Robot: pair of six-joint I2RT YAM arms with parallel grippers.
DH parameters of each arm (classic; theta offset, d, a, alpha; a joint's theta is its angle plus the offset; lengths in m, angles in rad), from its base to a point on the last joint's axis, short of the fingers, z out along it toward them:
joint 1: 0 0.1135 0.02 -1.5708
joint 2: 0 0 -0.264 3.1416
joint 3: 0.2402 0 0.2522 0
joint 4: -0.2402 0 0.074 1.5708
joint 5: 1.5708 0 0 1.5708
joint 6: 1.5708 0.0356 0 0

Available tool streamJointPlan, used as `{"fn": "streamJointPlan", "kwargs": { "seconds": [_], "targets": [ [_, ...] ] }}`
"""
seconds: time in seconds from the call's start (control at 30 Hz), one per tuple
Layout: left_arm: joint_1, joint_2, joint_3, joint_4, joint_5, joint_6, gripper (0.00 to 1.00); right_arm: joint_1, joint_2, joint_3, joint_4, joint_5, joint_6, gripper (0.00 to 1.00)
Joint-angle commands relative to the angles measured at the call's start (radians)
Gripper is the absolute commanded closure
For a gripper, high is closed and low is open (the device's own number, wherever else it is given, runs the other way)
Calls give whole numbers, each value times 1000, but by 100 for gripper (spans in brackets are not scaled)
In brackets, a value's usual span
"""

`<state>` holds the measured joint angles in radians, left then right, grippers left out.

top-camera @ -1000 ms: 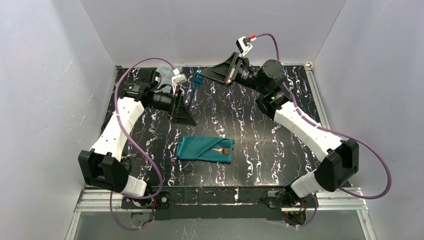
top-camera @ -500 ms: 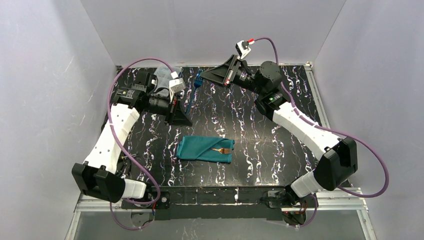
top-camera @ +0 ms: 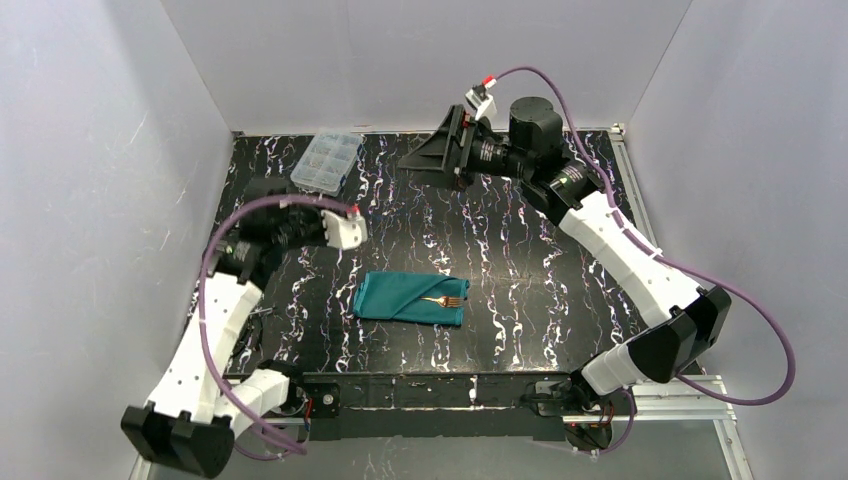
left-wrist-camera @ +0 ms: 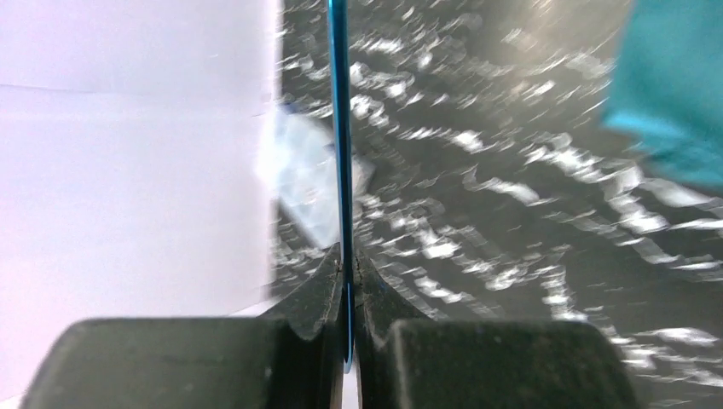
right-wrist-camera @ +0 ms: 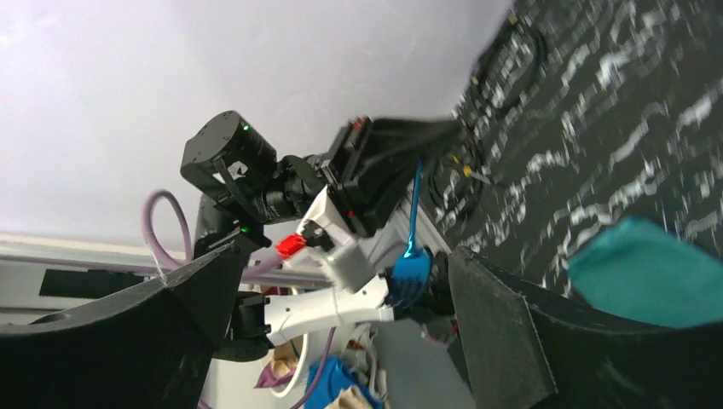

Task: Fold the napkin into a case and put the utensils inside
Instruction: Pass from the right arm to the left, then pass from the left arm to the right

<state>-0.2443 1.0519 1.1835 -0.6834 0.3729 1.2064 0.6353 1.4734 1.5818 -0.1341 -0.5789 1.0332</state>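
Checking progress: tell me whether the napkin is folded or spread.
Folded: the napkin lies as a compact pouch holding a fork.

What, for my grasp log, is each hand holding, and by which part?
The left hand pinches the blue fork by its handle end; the right hand is open, holding nothing.

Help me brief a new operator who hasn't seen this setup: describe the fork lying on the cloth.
Start at the black marbled table; near its middle lies a folded teal cloth. On the cloth's right half rests a small fork, tines pointing right. It is orange-gold and lies free, while the blue fork is pinched in the left pincer.
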Motion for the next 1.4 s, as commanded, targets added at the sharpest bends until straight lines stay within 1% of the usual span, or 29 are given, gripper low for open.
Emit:
{"fn": "streamJointPlan", "kwargs": {
  "seconds": [0.0,0.07,0.13,0.2,0.23,0.37,0.5,0.6,0.77,0.8,0.83,0.87,0.97,1.0,1.17,1.2,1.23,1.3,1.33,1.37],
  "targets": [
    [1,-163,-311,552,-190,470,100,0,-29,-6,-307,10,-69,1],
    [1,-207,-415,752,-131,592,100,1,-24,6,-350,10,-88,1],
    [0,-230,-439,839,-68,621,100,4,-10,18,-383,0,-116,1],
    [-1,-233,-442,904,-35,630,100,16,-2,9,-391,-20,-123,2],
    [-1,-231,-443,929,-27,638,100,25,-1,-8,-379,-33,-120,4],
    [-1,-239,-438,973,21,642,100,61,-8,-105,-304,-65,-82,10],
    [-2,-250,-461,993,67,705,100,79,-12,-213,-106,-116,33,20],
    [-1,-242,-467,1001,68,725,100,107,1,-224,-45,-123,85,26],
    [-1,-231,-473,1018,77,743,100,121,19,-226,13,-145,136,33],
    [0,-231,-474,1020,77,744,100,123,21,-225,20,-146,144,36],
    [-1,-232,-476,1022,77,747,100,124,22,-231,34,-146,151,41],
    [-1,-230,-478,1024,74,749,100,127,21,-236,47,-148,161,51],
    [0,-226,-474,1028,65,748,100,132,18,-261,85,-150,190,65],
    [-1,-223,-472,1029,61,745,100,133,16,-266,93,-152,195,68],
    [-1,-211,-463,1033,51,739,100,132,1,-295,126,-152,224,70],
    [-1,-210,-463,1035,51,737,100,132,0,-304,159,-152,234,72],
    [-1,-210,-464,1036,51,735,100,133,-1,-312,179,-152,246,78],
    [-1,-209,-467,1038,48,729,100,133,-1,-320,202,-146,258,99],
    [-1,-209,-469,1037,47,724,100,133,-4,-322,204,-143,258,99],
    [-1,-209,-470,1037,42,715,96,134,-7,-326,209,-138,258,99]
  ]
}}
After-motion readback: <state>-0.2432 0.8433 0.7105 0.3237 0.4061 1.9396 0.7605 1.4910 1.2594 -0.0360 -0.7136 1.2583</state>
